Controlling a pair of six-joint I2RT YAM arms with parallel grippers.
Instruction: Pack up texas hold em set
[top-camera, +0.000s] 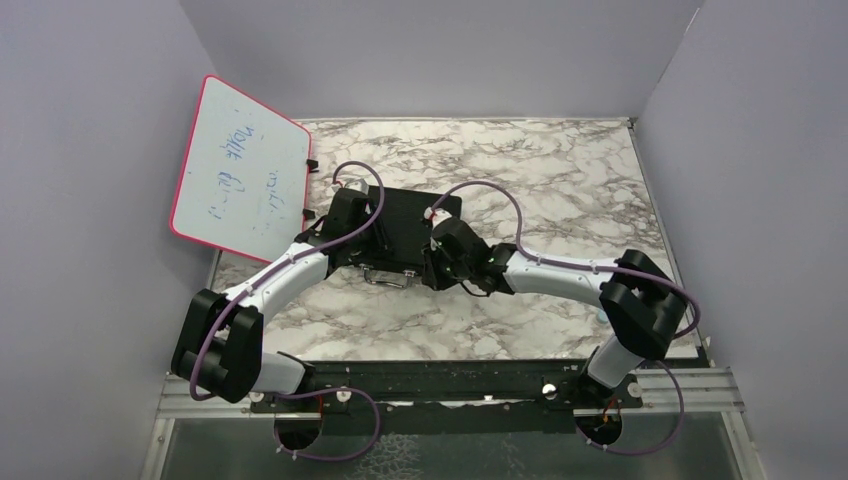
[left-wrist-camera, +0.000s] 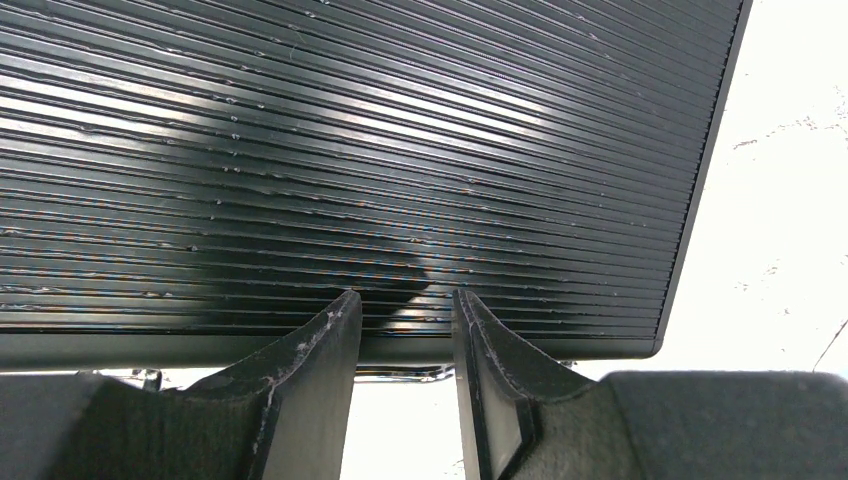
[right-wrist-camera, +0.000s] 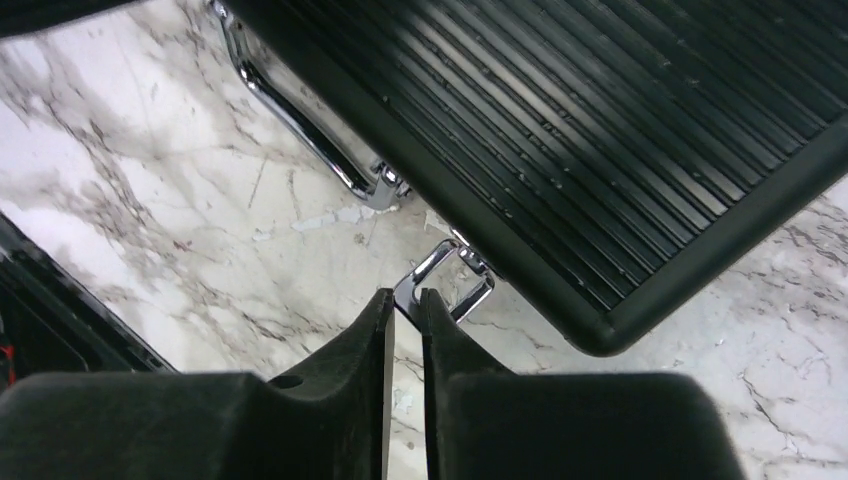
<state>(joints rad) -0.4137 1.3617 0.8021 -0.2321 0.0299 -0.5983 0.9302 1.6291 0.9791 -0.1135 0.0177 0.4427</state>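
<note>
Black ribbed lid up, briefcase (top-camera: 405, 225) of the texas hold em set lying flat and closed on the marble table (top-camera: 560, 180), roughly at its middle; chrome handle (top-camera: 388, 278) on the briefcase's near side, facing the arm bases.

Left gripper (left-wrist-camera: 405, 300) at the briefcase's left side, reaching in over one long edge of the lid, ribs running parallel to that edge; fingers (left-wrist-camera: 335, 335) spread, a clear gap between them, only the lid's rim and a glint of chrome showing through it; contact between fingertips and lid impossible to tell from the wrist view.

Right gripper (right-wrist-camera: 404, 300) at the briefcase's near right corner, low over the marble; fingers (right-wrist-camera: 372, 330) pressed almost together, pinching the outer end of a silver latch (right-wrist-camera: 455, 275) swung out from the briefcase's rim, near the handle's end bracket; whether the latch's loop rests on the marble or hangs above it, impossible to tell.

Pink-framed whiteboard (top-camera: 240, 170) with faint blue scribbles propped against the wall, left of and beyond the briefcase, apart from it.

Purple cables (top-camera: 505, 205) arching over both arms on either side of the briefcase.
</note>
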